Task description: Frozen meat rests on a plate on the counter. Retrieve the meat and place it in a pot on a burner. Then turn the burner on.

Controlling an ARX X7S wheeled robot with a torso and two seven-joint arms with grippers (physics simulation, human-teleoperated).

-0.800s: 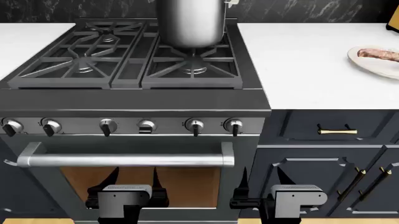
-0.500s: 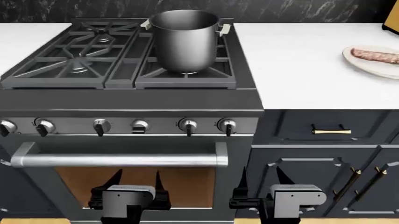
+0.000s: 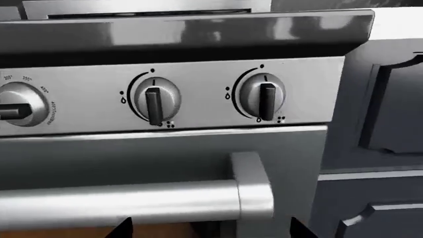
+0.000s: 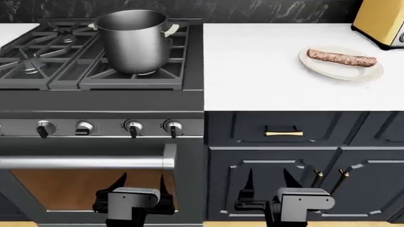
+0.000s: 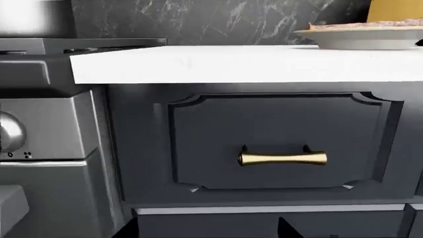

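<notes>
A: Kitchen, simulated. White marble-look surface (image 4: 277, 80) right of dark stove; black veined backsplash behind; navy cabinets below, brass drawer pull (image 4: 283, 133).

B: Task items, location?

A: Meat (image 4: 341, 57), 1 piece, lying across plate (image 4: 372, 72), far right on surface, near yellow appliance (image 4: 380, 21). Pot (image 4: 134, 41), 1, upright on front right burner grate (image 4: 94, 78), empty as far as visible. Meat and pot well apart.

B: Hands?

A: Left hand (image 4: 140, 184): low, in front of oven door, fingers spread, holding nothing. Right hand (image 4: 267, 182): low, in front of cabinet, fingers spread, holding nothing. Both far below surface level.

B: Progress?

A: None judged done. Meat untouched, burner presumably off; knobs (image 3: 154, 97) pointing straight up.

B: Risks?

A: 1. Right arm rising from under overhang: likely to clip surface edge or drawer pull unless drawn back first. 2. Meat long, thin, possibly slick if frozen: off-centre pinch likely to let it swing or roll off plate. 3. Plate light: sideways push could slide it toward appliance. 4. Tall pot: low carry could strike rim or handle (image 4: 169, 30). 5. Several knobs alike in 1 row: wrong one lights wrong burner.

B: Hidden?

A: Pot interior, burner head under pot.
</notes>
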